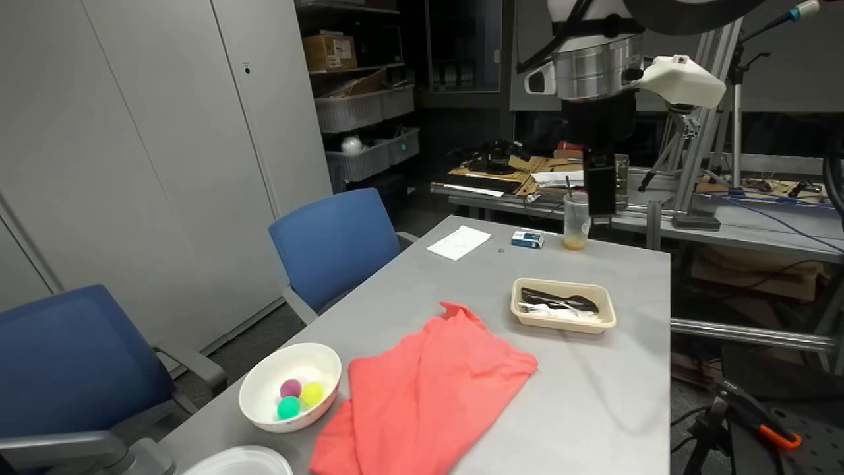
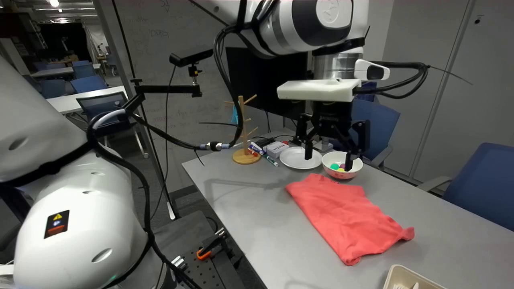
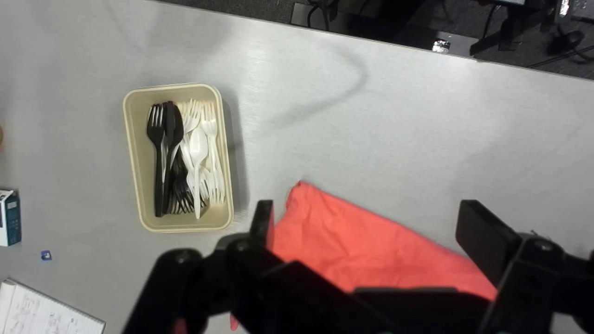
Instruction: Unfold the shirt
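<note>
The coral-red shirt (image 1: 435,389) lies wrinkled and folded over itself on the grey table, with one corner raised a little at its far end. In an exterior view the same shirt (image 2: 345,216) stretches from beside the white bowl toward the beige tray. High above the tabletop hangs my gripper (image 2: 328,159), apart from the fabric. Seen from the wrist, the gripper (image 3: 369,225) has its fingers spread wide, and nothing is held between them. Part of the shirt (image 3: 343,236) shows below in that gap; the gripper's body hides the rest.
A beige tray (image 3: 225,185) of black and white cutlery sits near the shirt. Beside the cloth stand a white bowl (image 1: 257,386) with coloured balls and a white plate (image 2: 295,158). A cup (image 1: 575,224), small box (image 1: 527,239), notepad (image 1: 458,243) and wooden stand (image 2: 245,156) are also on the table.
</note>
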`<move>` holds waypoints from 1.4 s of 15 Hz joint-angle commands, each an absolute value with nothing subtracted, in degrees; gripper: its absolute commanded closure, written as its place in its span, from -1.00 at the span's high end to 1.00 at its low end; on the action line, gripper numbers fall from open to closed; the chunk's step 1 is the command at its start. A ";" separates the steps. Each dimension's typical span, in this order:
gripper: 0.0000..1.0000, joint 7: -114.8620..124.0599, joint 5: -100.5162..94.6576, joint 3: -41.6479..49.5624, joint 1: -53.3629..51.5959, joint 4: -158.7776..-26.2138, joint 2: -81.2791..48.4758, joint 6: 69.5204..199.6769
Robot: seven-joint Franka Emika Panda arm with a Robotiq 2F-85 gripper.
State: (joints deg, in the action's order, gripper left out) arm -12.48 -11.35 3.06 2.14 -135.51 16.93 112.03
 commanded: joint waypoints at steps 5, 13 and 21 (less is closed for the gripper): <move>1.00 -12.44 -11.37 3.19 1.97 -135.44 16.92 111.93; 1.00 -11.57 -6.25 1.81 -0.36 -131.75 10.65 118.37; 1.00 -3.05 -4.47 -0.62 -1.04 -122.80 -1.94 127.55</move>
